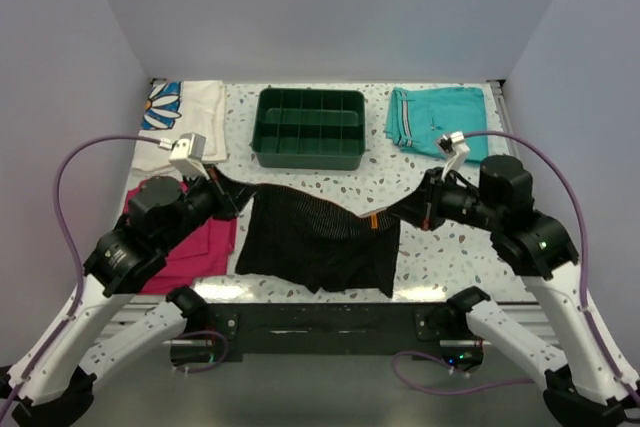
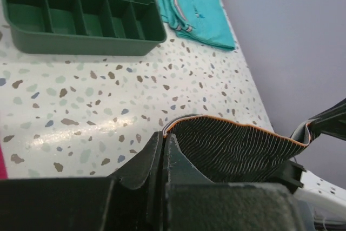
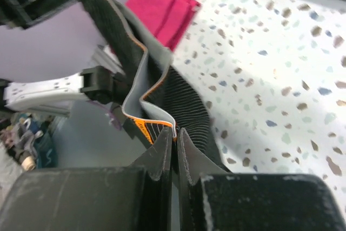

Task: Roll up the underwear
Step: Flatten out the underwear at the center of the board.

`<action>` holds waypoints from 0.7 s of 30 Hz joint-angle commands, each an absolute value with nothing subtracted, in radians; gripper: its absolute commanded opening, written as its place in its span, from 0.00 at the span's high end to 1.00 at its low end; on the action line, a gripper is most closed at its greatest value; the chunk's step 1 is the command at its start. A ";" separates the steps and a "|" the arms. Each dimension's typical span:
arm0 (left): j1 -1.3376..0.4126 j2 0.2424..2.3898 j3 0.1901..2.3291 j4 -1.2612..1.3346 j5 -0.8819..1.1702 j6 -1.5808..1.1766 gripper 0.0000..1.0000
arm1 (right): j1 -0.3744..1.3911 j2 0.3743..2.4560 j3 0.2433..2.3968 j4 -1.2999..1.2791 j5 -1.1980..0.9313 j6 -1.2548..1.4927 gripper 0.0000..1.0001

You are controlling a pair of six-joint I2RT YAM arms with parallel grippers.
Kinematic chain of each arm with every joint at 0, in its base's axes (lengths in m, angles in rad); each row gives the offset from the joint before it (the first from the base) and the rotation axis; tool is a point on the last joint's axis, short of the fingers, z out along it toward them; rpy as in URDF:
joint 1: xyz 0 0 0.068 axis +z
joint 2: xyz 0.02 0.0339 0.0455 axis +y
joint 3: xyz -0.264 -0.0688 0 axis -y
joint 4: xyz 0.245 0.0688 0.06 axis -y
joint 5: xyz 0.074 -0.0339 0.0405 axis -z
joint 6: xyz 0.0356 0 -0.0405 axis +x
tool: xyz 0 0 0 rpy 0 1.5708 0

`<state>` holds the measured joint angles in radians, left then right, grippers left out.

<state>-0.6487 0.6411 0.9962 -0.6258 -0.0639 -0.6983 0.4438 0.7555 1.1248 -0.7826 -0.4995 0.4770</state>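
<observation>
From above, the underwear hangs spread between the two arms near the table's front edge, its waistband pulled into a sagging line. The left gripper pinches one end and the right gripper the other. The legs seem to rest on the tabletop, though this angle leaves it unsure. Behind stand a green tray and teal shorts, with a magenta cloth under the left arm. In the left wrist view, the fingers are pressed together on the orange-edged striped fabric, which runs off to the right. In the right wrist view, the fingers are likewise clamped tight on the waistband beside an orange tag.
</observation>
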 commanded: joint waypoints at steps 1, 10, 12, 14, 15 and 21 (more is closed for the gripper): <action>-0.650 0.817 0.948 -0.669 -0.176 -0.689 1.00 | 0.445 0.971 1.118 -0.896 -0.306 0.413 1.00; -0.554 1.251 0.798 -0.263 -0.198 -0.600 1.00 | 0.370 1.503 1.152 -0.681 -0.141 0.327 1.00; -0.487 1.304 0.790 -0.155 -0.141 -0.591 1.00 | 0.319 1.584 1.183 -0.631 -0.172 0.321 1.00; -0.456 1.376 0.798 -0.088 -0.114 -0.577 1.00 | 0.285 1.675 1.241 -0.612 -0.178 0.314 1.00; -0.439 1.399 0.820 -0.074 -0.110 -0.568 1.00 | 0.281 1.698 1.255 -0.601 -0.164 0.308 1.00; -0.419 1.568 0.922 0.043 -0.052 -0.509 1.00 | 0.262 1.854 1.368 -0.566 -0.173 0.287 1.00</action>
